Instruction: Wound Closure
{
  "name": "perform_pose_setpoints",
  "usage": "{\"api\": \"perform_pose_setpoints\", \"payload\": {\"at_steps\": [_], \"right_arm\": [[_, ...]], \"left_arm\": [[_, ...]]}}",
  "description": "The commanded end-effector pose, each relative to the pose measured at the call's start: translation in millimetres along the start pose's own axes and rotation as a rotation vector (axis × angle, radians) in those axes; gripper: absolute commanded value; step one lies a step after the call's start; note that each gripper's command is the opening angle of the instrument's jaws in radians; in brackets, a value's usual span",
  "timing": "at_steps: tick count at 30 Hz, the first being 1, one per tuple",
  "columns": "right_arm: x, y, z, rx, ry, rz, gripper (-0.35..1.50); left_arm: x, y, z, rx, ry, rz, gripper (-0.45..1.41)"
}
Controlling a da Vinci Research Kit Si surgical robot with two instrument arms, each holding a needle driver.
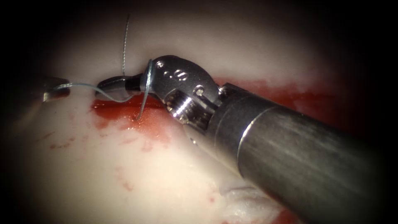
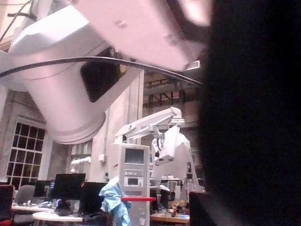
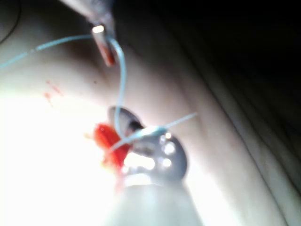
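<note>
At cut [image 1: 124, 105]: two claws, left claw gripping thread [image 1: 83, 86].

Pale tissue [image 1: 83, 174], red fluid [image 1: 124, 112], light blue thread [image 1: 83, 86].

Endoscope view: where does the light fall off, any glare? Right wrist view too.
Endoscope view: dark at the edges; the left tool, shut on the thread, sits in shadow; bright highlights on the right tool, which has the thread looped round it. Right wrist view: tissue washed out by glare.
</note>
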Motion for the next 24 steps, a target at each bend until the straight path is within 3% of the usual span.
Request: {"api": "perform_pose_setpoints", "payload": {"at_steps": [1,5,6,9,12,14,19,24], "right_arm": [[0.6,0.6,0.7,0.102,-0.014,-0.034,-0.35],[0.9,-0.3,1.2,0.249,0.109,-0.078,-0.35],[0.9,-0.5,1.3,0.29,0.175,-0.064,-0.35],[0.8,-0.7,1.3,0.333,0.252,-0.002,-0.35],[0.7,-0.8,1.1,0.269,0.382,0.13,-0.35],[0.5,-1.1,1.1,0.217,0.496,0.319,-0.35],[0.1,-2.1,0.8,0.231,0.581,0.618,-0.35],[0.1,-1.9,0.8,0.279,0.598,0.814,-0.35]], "left_arm": [[-0.5,1.9,-0.6,-0.044,-0.025,-0.017,-0.45],[-0.4,2.2,-0.1,-0.103,-0.037,-0.039,-0.45],[-0.3,2.1,0.6,-0.125,-0.03,-0.052,-0.45],[-0.1,1.6,1.9,-0.134,-0.039,-0.057,-0.45],[0.2,0.8,3.8,-0.119,-0.05,-0.062,-0.45],[0.4,0.0,5.8,-0.08,-0.033,-0.071,-0.45],[0.6,-1.2,8.4,-0.008,-0.007,-0.068,-0.45],[0.4,-2.6,9.5,0.102,0.022,-0.063,-0.45]]}}
